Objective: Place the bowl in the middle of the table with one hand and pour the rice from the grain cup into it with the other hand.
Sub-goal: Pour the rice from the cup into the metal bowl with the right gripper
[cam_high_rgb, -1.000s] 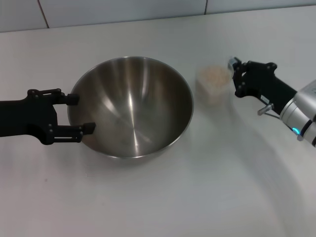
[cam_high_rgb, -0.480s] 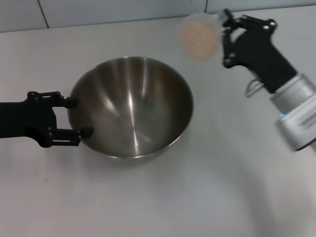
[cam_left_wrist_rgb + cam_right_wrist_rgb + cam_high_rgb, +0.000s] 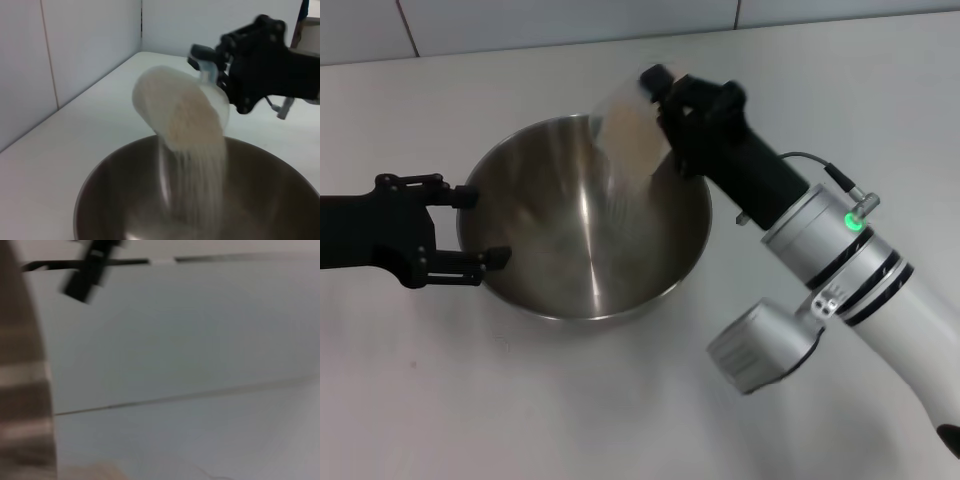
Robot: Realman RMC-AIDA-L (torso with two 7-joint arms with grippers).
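The steel bowl stands on the white table. My left gripper is at the bowl's left rim, one finger either side of the wall, wide open. My right gripper is shut on the grain cup and holds it tipped over the bowl's far side. Rice streams from the cup into the bowl. In the left wrist view the tilted cup pours rice into the bowl, with the right gripper behind it.
A tiled wall runs along the table's far edge. The right arm reaches across the table's right side. Bare table lies in front of the bowl.
My right gripper lifted the cup from the table right of the bowl, carried it up and left over the bowl and tipped it; rice now pours. The left gripper and bowl stayed put.
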